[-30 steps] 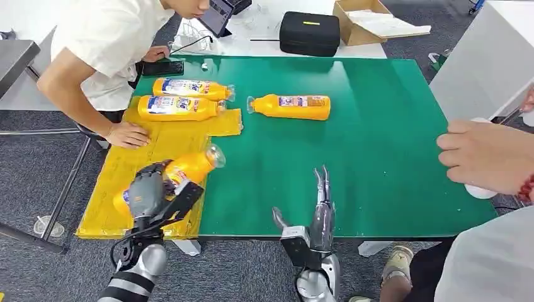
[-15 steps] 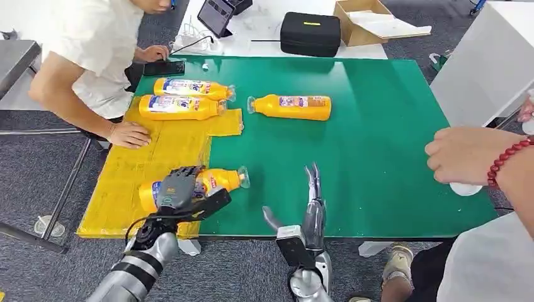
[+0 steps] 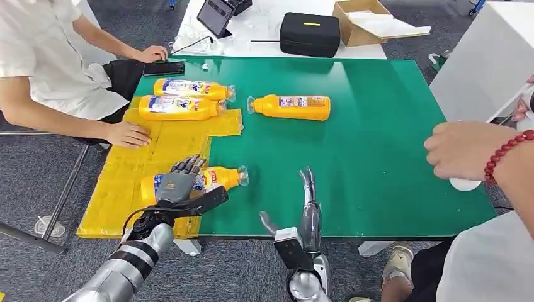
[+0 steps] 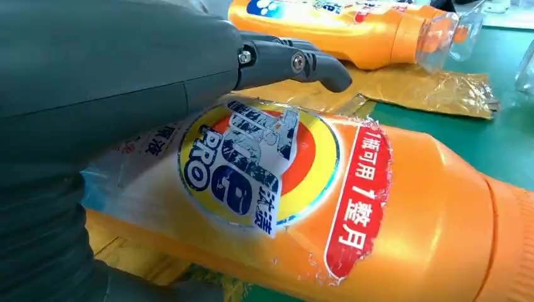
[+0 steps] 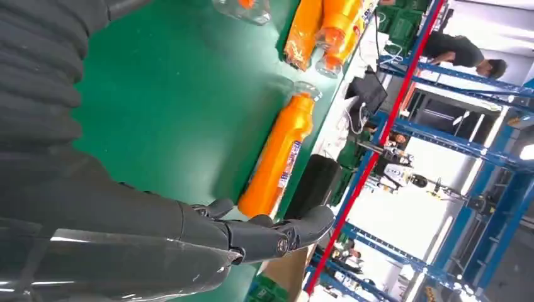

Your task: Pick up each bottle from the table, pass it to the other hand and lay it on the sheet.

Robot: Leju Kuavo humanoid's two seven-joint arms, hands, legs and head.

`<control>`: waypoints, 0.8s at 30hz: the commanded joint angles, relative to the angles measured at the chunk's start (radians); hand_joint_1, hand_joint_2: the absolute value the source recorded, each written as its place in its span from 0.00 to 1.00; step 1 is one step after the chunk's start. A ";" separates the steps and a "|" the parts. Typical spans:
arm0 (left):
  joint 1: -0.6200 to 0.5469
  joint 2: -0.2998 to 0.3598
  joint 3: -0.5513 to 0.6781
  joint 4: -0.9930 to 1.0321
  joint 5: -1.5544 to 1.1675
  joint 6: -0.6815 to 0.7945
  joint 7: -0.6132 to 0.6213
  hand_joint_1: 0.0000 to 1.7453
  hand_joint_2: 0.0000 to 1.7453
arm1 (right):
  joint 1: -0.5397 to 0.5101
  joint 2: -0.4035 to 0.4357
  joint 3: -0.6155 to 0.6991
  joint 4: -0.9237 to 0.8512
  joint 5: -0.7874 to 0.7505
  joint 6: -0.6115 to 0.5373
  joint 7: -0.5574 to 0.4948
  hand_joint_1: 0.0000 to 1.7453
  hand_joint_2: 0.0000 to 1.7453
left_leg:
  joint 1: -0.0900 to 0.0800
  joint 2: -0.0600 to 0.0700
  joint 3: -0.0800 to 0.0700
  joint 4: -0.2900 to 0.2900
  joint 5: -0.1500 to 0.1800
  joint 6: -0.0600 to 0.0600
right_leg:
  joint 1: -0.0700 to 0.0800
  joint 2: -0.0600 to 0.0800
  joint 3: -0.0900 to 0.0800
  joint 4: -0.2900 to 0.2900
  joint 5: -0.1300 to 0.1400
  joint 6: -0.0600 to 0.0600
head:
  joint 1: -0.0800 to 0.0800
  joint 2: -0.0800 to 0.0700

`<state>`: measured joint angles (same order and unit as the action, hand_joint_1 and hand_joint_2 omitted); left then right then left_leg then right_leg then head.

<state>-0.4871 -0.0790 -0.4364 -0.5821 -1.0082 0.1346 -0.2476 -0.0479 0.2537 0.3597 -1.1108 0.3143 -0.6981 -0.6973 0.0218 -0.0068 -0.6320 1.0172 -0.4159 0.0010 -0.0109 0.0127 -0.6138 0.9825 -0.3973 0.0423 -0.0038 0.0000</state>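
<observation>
My left hand (image 3: 178, 187) has laid the near bottle (image 3: 211, 179) flat across the sheet (image 3: 126, 189) edge, cap now pointing right instead of tilted up. Its fingers (image 3: 189, 165) have opened, spread over the bottle. My right hand (image 3: 307, 211) slid slightly left. The person at left (image 3: 44, 63) has leaned back.

2 bottles (image 3: 182, 99) on sheet (image 3: 126, 189) at rear, 1 at front edge, 1 on table (image 3: 390, 126) to their right.
</observation>
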 commanded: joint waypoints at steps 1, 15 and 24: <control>-0.036 0.036 -0.040 0.138 0.020 -0.063 -0.007 0.00 1.00 | -0.056 -0.025 0.024 0.085 -0.018 0.000 -0.001 0.00 1.00 | -0.001 0.003 0.006 -0.002 -0.001 0.001 | 0.000 0.002 0.004 -0.001 0.000 -0.002 | 0.000 0.000; -0.021 0.022 -0.071 0.046 0.015 0.034 -0.024 0.00 1.00 | -0.054 -0.026 0.010 0.105 -0.001 0.000 -0.001 0.00 1.00 | 0.000 0.000 0.006 -0.001 0.000 0.000 | 0.000 0.000 0.005 0.000 0.000 -0.001 | 0.000 0.000; -0.007 0.015 -0.076 0.027 0.023 0.076 -0.041 0.00 1.00 | -0.056 -0.030 0.006 0.113 -0.002 0.000 -0.001 0.00 1.00 | -0.001 0.000 0.007 -0.001 0.000 0.001 | 0.000 0.000 0.006 -0.001 0.000 -0.001 | 0.000 0.000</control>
<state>-0.5037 -0.0721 -0.4677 -0.5577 -0.9899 0.1766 -0.2796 -0.0660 0.2491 0.3689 -1.0613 0.3151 -0.6981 -0.6973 0.0218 -0.0082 -0.6281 1.0171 -0.4157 0.0008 -0.0109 0.0126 -0.6099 0.9827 -0.3974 0.0423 -0.0042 0.0004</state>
